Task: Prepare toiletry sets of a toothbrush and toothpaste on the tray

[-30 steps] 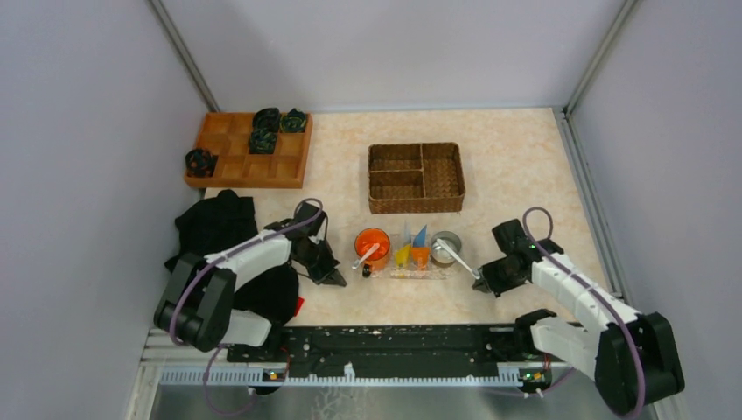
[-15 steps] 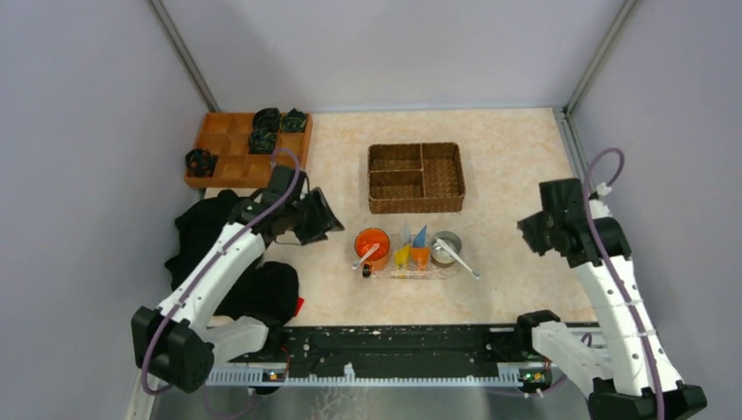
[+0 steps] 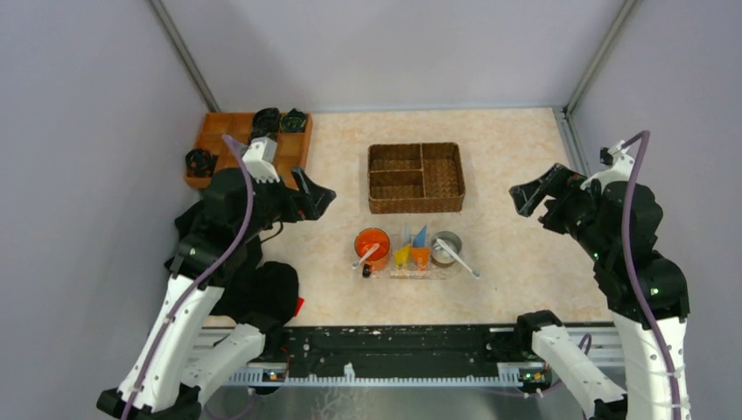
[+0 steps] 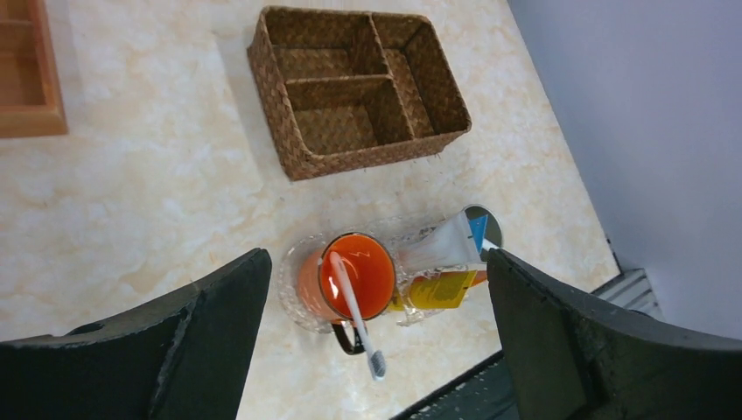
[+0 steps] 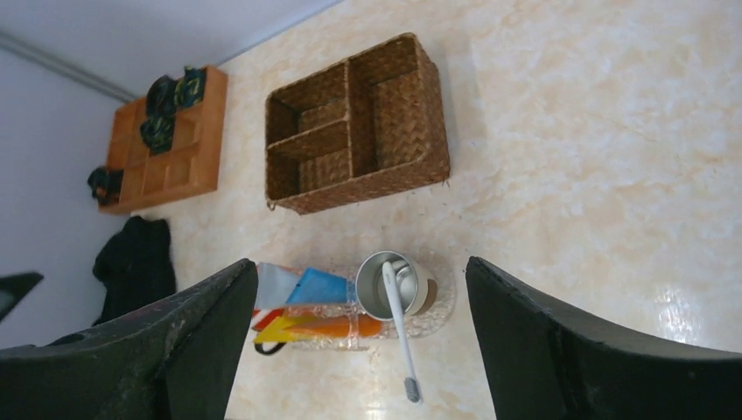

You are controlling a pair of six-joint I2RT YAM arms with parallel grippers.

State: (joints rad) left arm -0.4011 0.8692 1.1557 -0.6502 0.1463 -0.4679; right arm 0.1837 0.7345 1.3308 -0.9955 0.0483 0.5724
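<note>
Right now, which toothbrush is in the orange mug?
The left toothbrush, leaning out of the orange mug; the other toothbrush leans out of the steel cup to its right.

Both black-and-white arms stand reared up, wrists bent inward toward each other. The left arm's black two-finger gripper has its jaws spread wide and empty. The right arm's black two-finger gripper mirrors it, equally agape.

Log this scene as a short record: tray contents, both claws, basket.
tray: clear, carries orange mug and steel cup
toothbrushes: one in the mug, one in the cup
tubes: blue, yellow, orange, between mug and cup
wicker basket: behind tray, compartments empty
left claw: open, raised, holding nothing
right claw: open, raised, holding nothing
</note>
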